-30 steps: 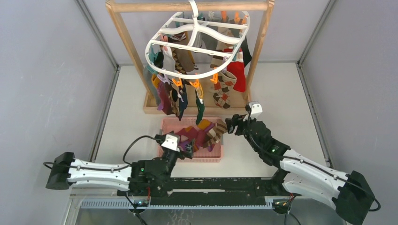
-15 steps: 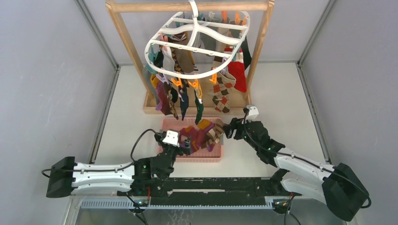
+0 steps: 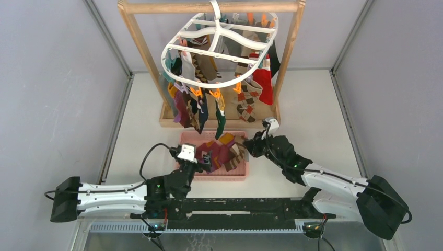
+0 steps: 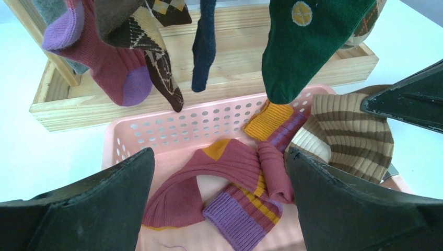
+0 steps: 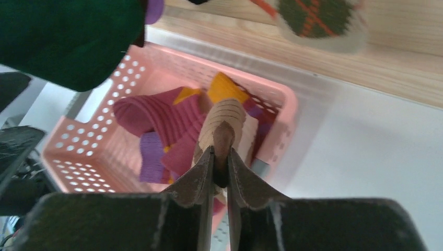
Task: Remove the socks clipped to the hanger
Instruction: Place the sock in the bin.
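Note:
The white oval hanger (image 3: 209,85) hangs from the wooden bar with several socks (image 3: 188,107) clipped under it. Below them a dark green sock (image 4: 308,36) and a maroon-and-purple sock (image 4: 112,70) dangle. My right gripper (image 3: 249,145) (image 5: 219,151) is shut on a brown striped sock (image 5: 224,117) (image 4: 345,130) at the right end of the pink basket (image 3: 211,175). My left gripper (image 3: 205,159) (image 4: 219,152) stands open over the basket, above loose maroon socks (image 4: 230,162), with nothing between its fingers.
The wooden frame stand (image 3: 141,42) has a tray-like base (image 4: 235,52) just behind the basket (image 5: 78,157). An argyle sock (image 3: 245,107) hangs at the hanger's right front. Grey walls close in both sides of the white table (image 3: 313,115).
My right gripper has moved left to the basket's right end and shut on the brown striped sock. The left gripper has edged forward over the basket, still open.

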